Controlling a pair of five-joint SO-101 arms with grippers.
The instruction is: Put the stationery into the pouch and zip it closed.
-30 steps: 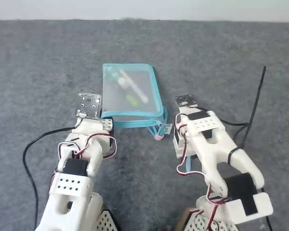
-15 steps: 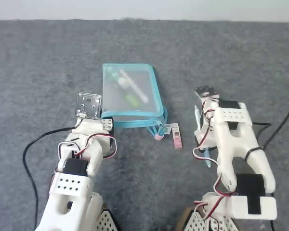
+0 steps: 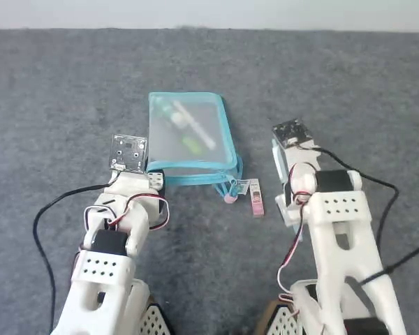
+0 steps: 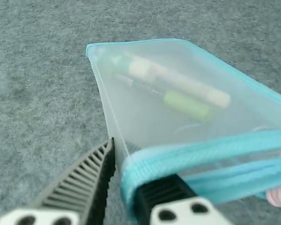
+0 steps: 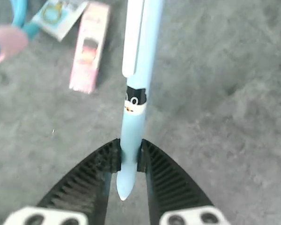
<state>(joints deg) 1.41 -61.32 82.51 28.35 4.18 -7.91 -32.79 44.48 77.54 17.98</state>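
A grey carpet-like surface (image 3: 70, 84) covers the table, and both arms reach out over it from the near edge: the left arm (image 3: 119, 230) and the right arm (image 3: 339, 230).

The pouch (image 3: 188, 136) lies flat between them and nearer the left arm. It is clear plastic with teal trim, and its zipper edge faces the arms. The left gripper (image 4: 126, 164) is at the near left corner, its ribbed fingers (image 4: 96, 178) closed down on the teal edge of the pouch with the plastic pinched between them. Through the clear wall I can see a long white stick (image 4: 178, 82) and a short green piece (image 4: 185, 104) already inside.

The right gripper (image 5: 129, 157) sits well to the right of the pouch, clamped tight on one end of a pale blue pen (image 5: 136, 70). The pen lies crosswise in the fingers — whether its far end touches the carpet I cannot tell.

Between the pouch and the right arm a slim pink eraser (image 3: 255, 197) lies on the carpet. Just beside it are a small paper tag (image 3: 241, 186) and the pink zipper pull (image 3: 229, 198) at the pouch's near right corner.
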